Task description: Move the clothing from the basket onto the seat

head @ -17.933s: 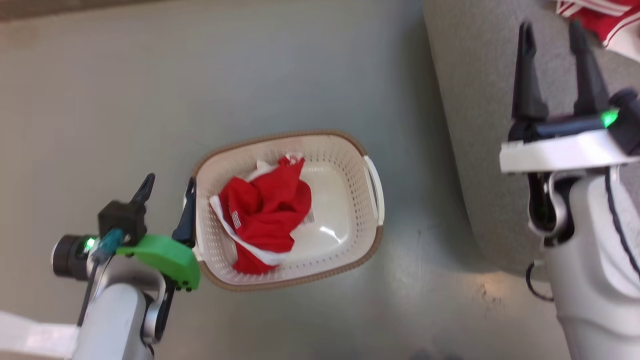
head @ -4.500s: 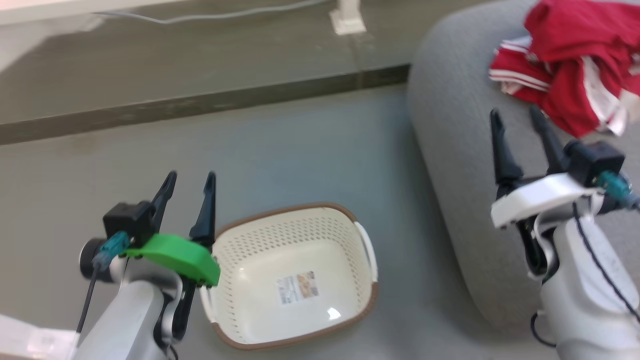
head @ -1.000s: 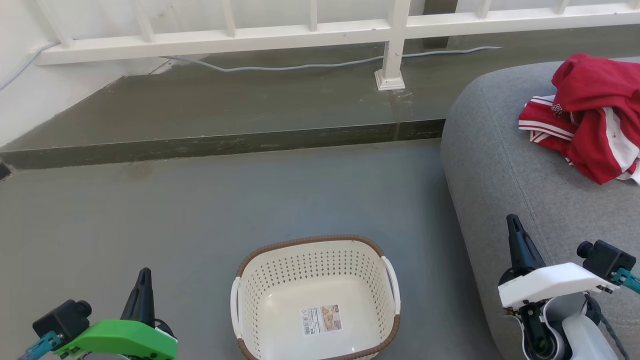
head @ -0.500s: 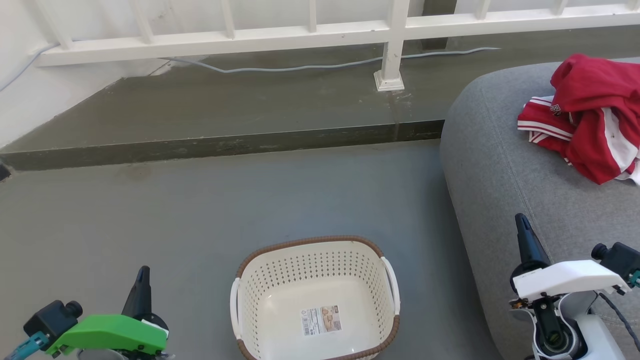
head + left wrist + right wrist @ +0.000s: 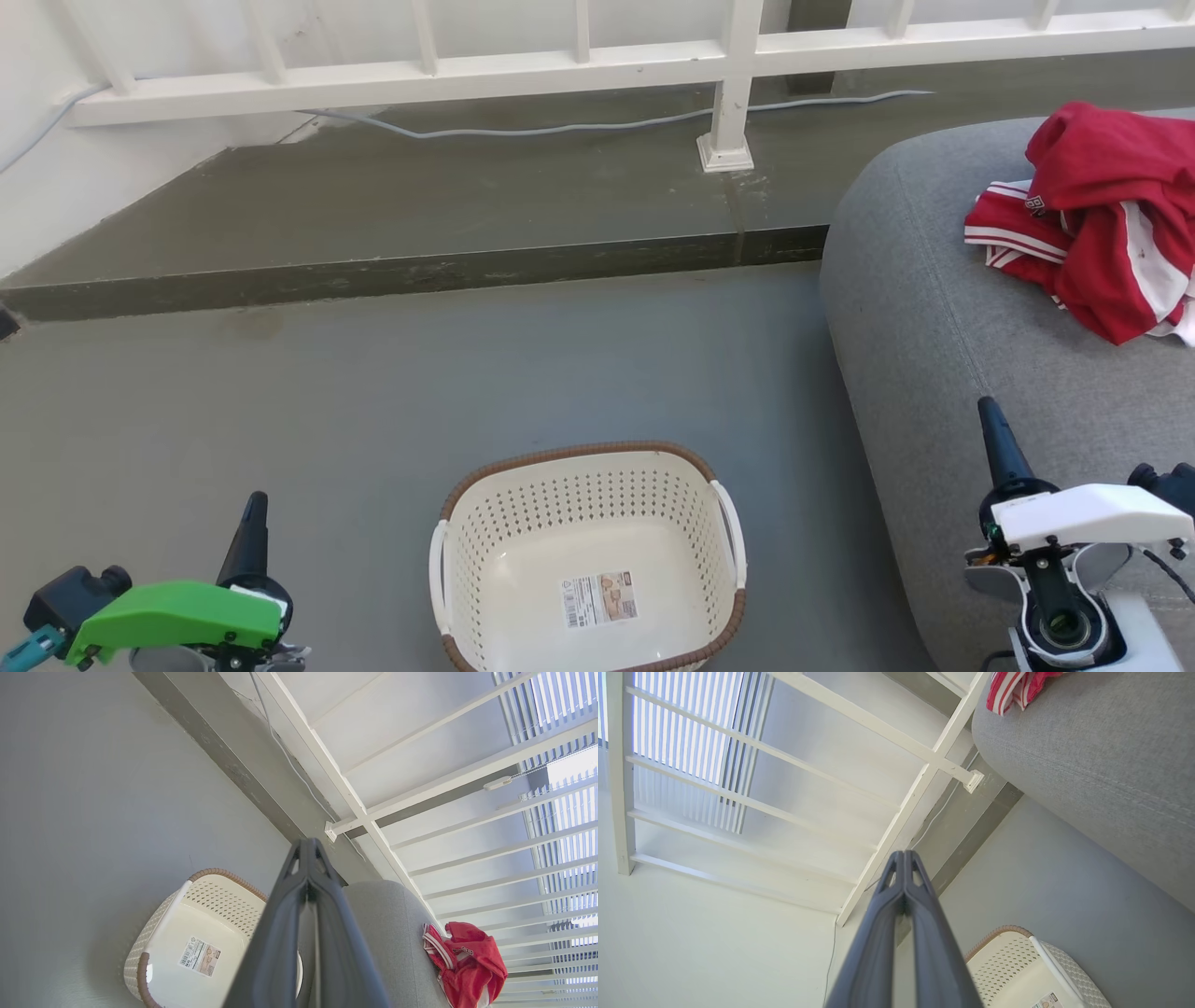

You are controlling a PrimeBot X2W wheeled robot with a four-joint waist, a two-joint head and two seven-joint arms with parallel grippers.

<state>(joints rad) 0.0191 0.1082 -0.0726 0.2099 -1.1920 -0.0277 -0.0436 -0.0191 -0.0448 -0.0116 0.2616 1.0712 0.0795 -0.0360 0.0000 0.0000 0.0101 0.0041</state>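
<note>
Nearest you, the left gripper (image 5: 252,509) and right gripper (image 5: 992,420) are both pinched fully closed and hold nothing. Between them the basket (image 5: 579,455) sits on the floor with only its label sticker (image 5: 598,598) inside, the print too small to read. Farther off, the clothing (image 5: 1102,215) lies heaped on the seat (image 5: 924,308), so the job looks done. Watch your right arm: it is close beside the cushion, and a careless swing could drag the loose heap off. The garment's small dark tag is unreadable.

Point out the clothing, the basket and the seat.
clothing (image 5: 1088,238), head view, red fabric in the middle of the heap.
basket (image 5: 579,449), head view, brown far rim.
seat (image 5: 934,327), head view, bare grey top.
</note>
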